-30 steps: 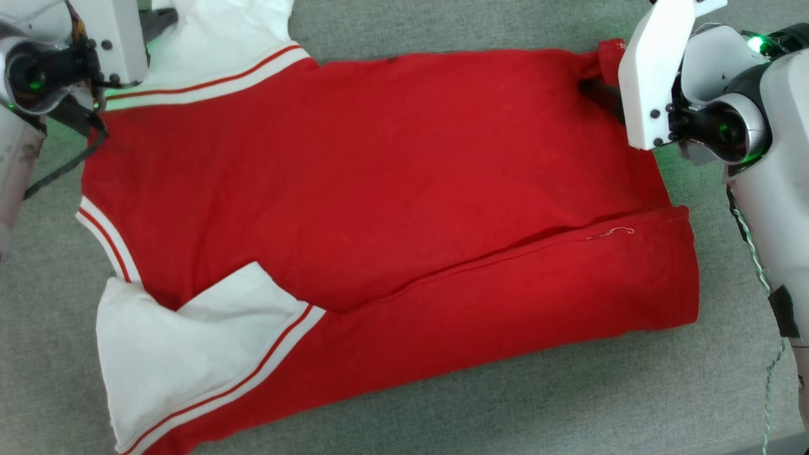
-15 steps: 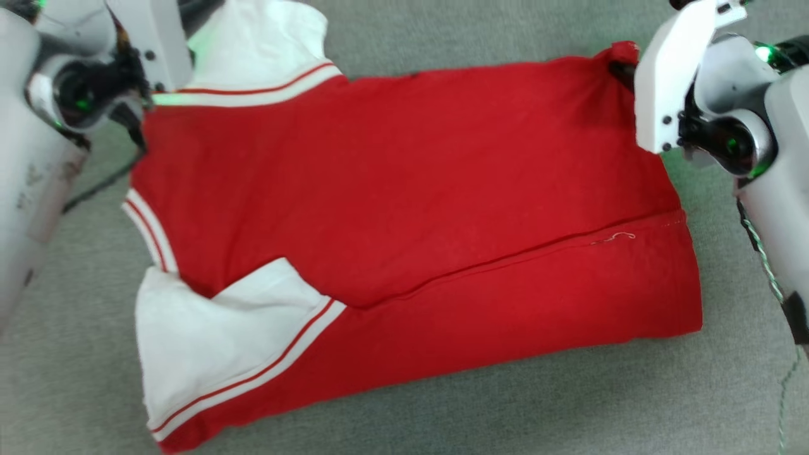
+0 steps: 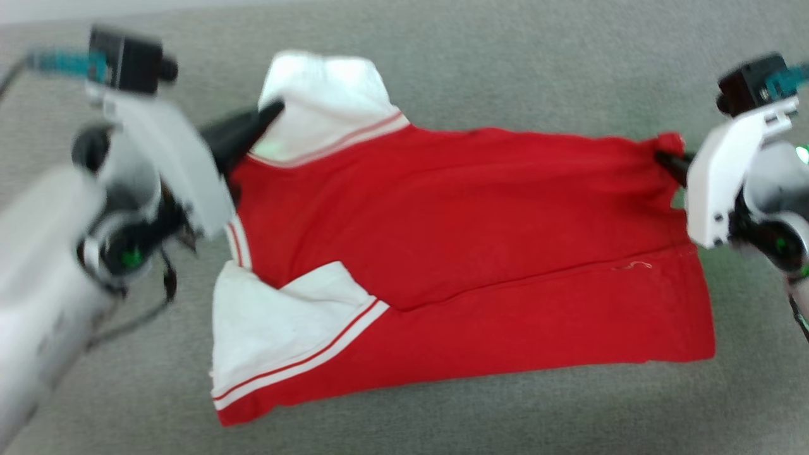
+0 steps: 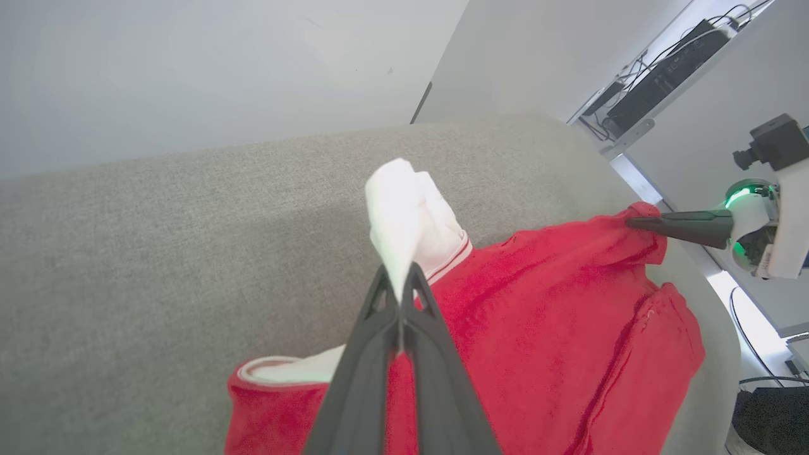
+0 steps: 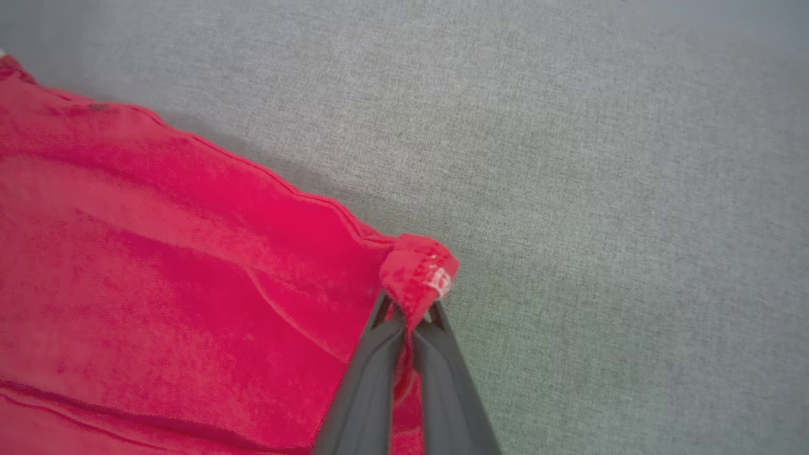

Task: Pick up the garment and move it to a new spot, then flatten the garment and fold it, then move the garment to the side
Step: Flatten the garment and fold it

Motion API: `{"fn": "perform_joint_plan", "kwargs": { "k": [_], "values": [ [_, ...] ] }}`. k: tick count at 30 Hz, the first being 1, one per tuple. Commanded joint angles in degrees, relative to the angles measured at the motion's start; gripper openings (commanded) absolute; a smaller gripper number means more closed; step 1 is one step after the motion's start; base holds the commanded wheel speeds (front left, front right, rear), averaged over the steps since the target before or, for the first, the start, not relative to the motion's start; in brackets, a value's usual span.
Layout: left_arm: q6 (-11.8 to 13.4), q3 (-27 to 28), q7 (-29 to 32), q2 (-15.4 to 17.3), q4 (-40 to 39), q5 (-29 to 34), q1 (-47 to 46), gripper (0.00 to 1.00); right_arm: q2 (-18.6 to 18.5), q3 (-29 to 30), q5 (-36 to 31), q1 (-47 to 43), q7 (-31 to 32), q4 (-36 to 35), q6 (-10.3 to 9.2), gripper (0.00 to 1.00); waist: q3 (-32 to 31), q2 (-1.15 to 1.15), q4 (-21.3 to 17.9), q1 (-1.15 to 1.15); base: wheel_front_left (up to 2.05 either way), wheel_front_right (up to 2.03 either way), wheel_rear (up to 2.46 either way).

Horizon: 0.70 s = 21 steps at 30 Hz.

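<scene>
A grey cloth-covered worktop (image 3: 537, 76) runs back to a pale wall, with shelving and cables off to one side. The jersey (image 3: 455, 240) lies across its middle, red body spread sideways, with a long strip along the near edge doubled over it.

What is new is on the right. A second ago the right pincer (image 3: 667, 161) stood spread beside the far right corner; now it is pressed together on that corner, with a small nub of red hem bunched at its tips. The left pincer (image 4: 399, 287) is clamped on the far white sleeve (image 3: 328, 95), as it was before. The head camera has also pulled back, so the jersey looks smaller; that is no slide of the cloth.

Both far corners are now pinched, and the sleeve and hem corner look raised off the surface. I judge the next fold ready to begin, the far edge carried toward the near one. Thin fabric may sag in the middle between the two grips.
</scene>
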<state>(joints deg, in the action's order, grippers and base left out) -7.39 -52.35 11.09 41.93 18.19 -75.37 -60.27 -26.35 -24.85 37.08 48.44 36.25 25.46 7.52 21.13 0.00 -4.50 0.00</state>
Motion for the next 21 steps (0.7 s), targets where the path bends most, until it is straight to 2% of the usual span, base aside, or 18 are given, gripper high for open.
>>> {"fn": "perform_joint_plan", "kwargs": {
  "k": [1, 6, 10, 14, 18, 21],
  "values": [
    [-0.16, -0.08, -1.30, 0.87, -1.40, -0.65, 2.39, 0.00, -0.71, 0.54, 0.36, -1.80, -0.12, -1.21, -0.07, 0.00, -2.10, 0.00, 2.15, 0.00, 0.00, 0.00, 0.00],
    [0.03, 0.47, -7.75, 4.47, -7.81, -1.77, 10.72, 0.00, -3.29, 3.49, 0.31, -8.19, 0.62, -7.48, -0.07, 0.00, -2.50, 0.00, 3.04, 0.00, 0.00, 0.00, 0.00],
    [2.01, 1.06, -12.42, 6.95, -12.71, -2.34, 16.84, 0.00, -4.02, 6.23, -0.63, -13.18, 1.63, -12.31, -0.07, 0.00, -2.89, 0.00, 3.39, 0.00, 0.00, 0.00, 0.00],
    [5.01, 1.12, -16.69, 9.41, -18.08, -2.54, 22.99, 0.00, -4.39, 9.13, -1.81, -18.60, 3.01, -17.06, -0.07, 0.00, -3.24, 0.00, 3.86, 0.00, 0.00, 0.00, 0.00],
    [9.58, 0.41, -19.89, 11.95, -22.64, -1.56, 28.68, 0.00, -3.81, 12.81, -2.89, -23.99, 4.29, -21.81, -0.07, 0.00, -3.29, 0.00, 4.30, 0.00, 0.00, 0.00, 0.00],
    [11.36, 0.24, -21.48, 12.27, -24.62, -2.59, 31.50, 0.00, -2.64, 15.41, -3.54, -27.49, 5.47, -24.73, -0.07, 0.00, -3.16, 0.00, 4.70, 0.00, 0.00, 0.00, 0.00]
  ]
}}
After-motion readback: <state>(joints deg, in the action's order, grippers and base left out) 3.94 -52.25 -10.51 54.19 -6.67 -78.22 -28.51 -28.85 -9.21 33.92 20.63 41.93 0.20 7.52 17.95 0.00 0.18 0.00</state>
